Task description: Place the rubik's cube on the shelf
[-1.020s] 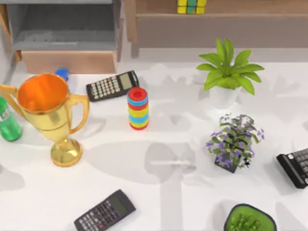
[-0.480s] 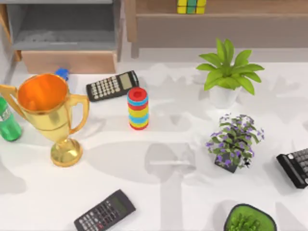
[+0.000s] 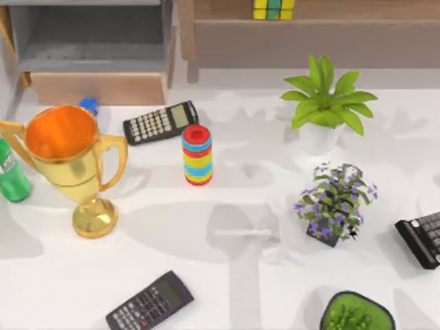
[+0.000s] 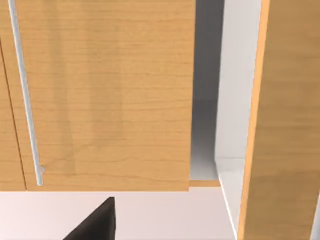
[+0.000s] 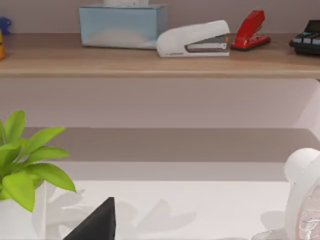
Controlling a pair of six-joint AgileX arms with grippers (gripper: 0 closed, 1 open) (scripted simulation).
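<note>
The rubik's cube point(image 3: 273, 9) sits on the shelf point(image 3: 309, 26) (top edge); I cannot tell either claw's state, or positions relative to it.

Rubik's cube point(image 3: 273, 9) cut by top edge

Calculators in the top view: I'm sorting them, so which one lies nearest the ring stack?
The calculator with light keys, just up-left of the ring stack and below the wooden box. The all-dark calculator lies much farther off, at the bottom edge.
</note>
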